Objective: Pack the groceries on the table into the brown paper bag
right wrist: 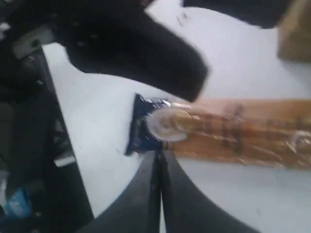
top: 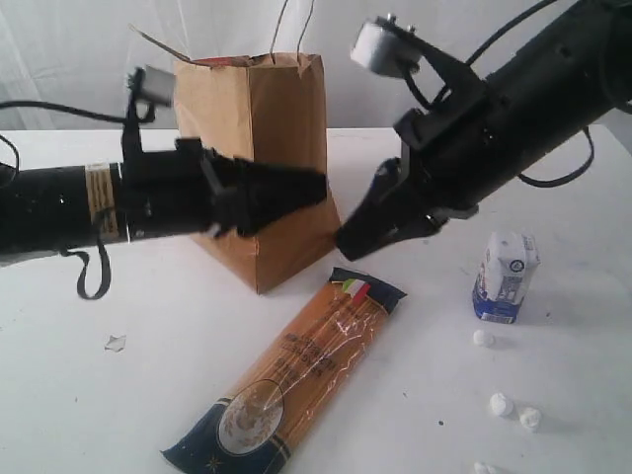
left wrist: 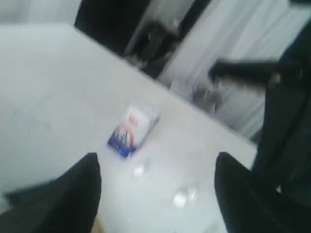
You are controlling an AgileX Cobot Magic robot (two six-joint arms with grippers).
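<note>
Spaghetti pack (top: 296, 375) lies flat, orange w/ dark ends — left claw (left wrist: 156, 160) apart, right claw (right wrist: 159, 164) together.

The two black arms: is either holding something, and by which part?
Nothing is held. On the left gripper the jaws stand wide apart, nothing between them; on the right gripper they are pressed together, empty, near the spaghetti pack.

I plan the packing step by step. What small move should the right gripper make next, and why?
Probably open the right gripper. Its jaws look shut, it hangs over the long spaghetti pack, which lies flat and unheld on the table beside the brown paper bag, so it cannot grasp the pack until opened.
</note>
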